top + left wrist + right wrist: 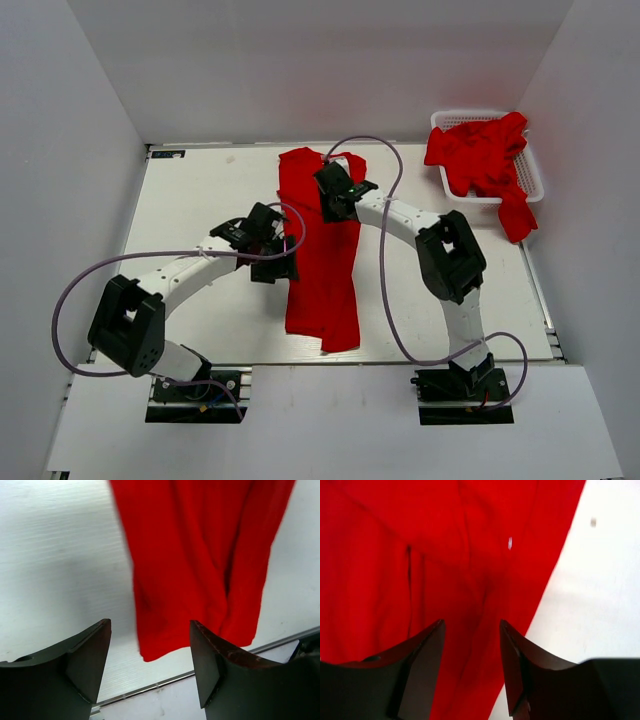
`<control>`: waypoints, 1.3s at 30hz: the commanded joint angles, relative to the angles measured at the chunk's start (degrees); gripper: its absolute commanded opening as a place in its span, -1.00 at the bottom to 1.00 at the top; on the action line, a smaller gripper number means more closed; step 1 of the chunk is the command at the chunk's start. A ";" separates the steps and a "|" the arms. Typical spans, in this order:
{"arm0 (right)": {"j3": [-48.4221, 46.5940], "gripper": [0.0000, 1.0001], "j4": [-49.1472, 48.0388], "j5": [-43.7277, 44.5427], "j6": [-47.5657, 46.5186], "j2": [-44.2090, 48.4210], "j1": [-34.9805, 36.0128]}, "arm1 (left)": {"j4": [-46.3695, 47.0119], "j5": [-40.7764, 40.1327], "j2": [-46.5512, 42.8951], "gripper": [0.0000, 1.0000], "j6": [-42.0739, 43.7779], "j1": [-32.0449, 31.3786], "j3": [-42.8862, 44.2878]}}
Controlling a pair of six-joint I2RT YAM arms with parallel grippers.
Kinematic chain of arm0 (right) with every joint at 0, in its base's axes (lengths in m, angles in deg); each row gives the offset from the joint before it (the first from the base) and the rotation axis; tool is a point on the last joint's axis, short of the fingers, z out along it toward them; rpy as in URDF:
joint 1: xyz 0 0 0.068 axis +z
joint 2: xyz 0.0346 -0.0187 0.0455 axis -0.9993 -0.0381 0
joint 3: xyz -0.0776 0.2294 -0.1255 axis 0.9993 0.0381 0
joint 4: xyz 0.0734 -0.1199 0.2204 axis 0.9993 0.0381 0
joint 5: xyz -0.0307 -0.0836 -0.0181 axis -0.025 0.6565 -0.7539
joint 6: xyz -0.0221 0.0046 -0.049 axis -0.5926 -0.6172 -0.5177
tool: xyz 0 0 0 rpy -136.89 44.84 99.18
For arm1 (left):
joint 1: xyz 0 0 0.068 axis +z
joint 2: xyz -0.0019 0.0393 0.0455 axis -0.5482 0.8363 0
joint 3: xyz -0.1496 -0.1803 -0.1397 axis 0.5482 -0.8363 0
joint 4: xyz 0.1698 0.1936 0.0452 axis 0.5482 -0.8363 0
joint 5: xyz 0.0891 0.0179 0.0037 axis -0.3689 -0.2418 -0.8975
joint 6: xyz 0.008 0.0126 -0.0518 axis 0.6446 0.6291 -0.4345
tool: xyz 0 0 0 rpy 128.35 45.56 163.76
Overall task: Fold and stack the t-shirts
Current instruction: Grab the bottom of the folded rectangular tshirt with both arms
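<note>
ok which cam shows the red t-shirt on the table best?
Top external: the whole t-shirt shows, a long strip down the table. Left wrist shows only one end near the table edge; right wrist only close-up creased cloth.

Right end effector (471,630) parted over creased red t-shirt (420,555).

Left claw (150,625) and right claw (471,625), jaws of both partly apart.
</note>
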 commanded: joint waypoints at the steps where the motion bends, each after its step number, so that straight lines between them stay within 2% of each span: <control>1: -4.13 0.06 -5.64 0.77 -7.43 -2.89 -1.53 | 2.35 1.94 -0.46 0.47 -0.53 -1.61 0.04; 5: -4.75 0.03 -13.38 -7.06 -17.12 -5.62 -2.67 | 1.82 1.41 1.21 0.47 -0.53 -2.84 0.04; 9: -7.99 -0.04 -12.33 -9.79 -22.64 -8.17 -2.94 | 0.51 -0.69 1.83 0.53 0.00 -3.36 1.62; 17: -9.58 -0.08 -9.96 -7.16 -19.68 -11.07 -4.25 | -0.02 -0.70 1.83 0.61 0.61 -3.36 1.63; 21: -9.84 -0.08 -9.52 -5.23 -18.79 -11.69 -4.78 | -0.55 -0.70 1.83 0.77 0.61 -3.36 1.63; 23: -9.76 -0.22 -9.52 -6.63 -18.79 -11.78 -5.31 | -0.55 -1.22 1.83 0.83 0.61 -3.36 2.15; 27: -9.67 -0.22 -9.52 -7.77 -18.80 -12.21 -5.58 | -1.60 -2.28 1.83 0.92 0.61 -3.36 3.99; 28: -9.76 -0.25 -9.60 -7.77 -18.71 -12.13 -5.66 | -1.60 -2.89 1.83 0.92 1.14 -3.36 4.69; 29: -9.50 -0.41 -9.78 -8.04 -18.27 -12.13 -5.75 | -2.21 -3.59 1.83 0.95 1.14 -3.36 4.70; 32: -9.93 -0.65 -10.48 -8.83 -18.27 -12.48 -6.01 | -2.83 -4.13 1.83 0.99 1.66 -3.36 5.84; 33: -9.93 -0.88 -10.75 -8.66 -18.09 -12.48 -5.93 | -2.83 -4.82 1.83 0.99 1.67 -3.36 5.84; 34: -10.37 -1.00 -10.92 -9.09 -18.00 -12.57 -6.01 | -3.36 -4.83 1.83 0.99 1.67 -3.36 5.84; 39: -10.72 -1.00 -12.59 -10.58 -16.60 -11.78 -6.37 | -3.89 -5.36 2.36 0.99 1.67 -2.84 6.90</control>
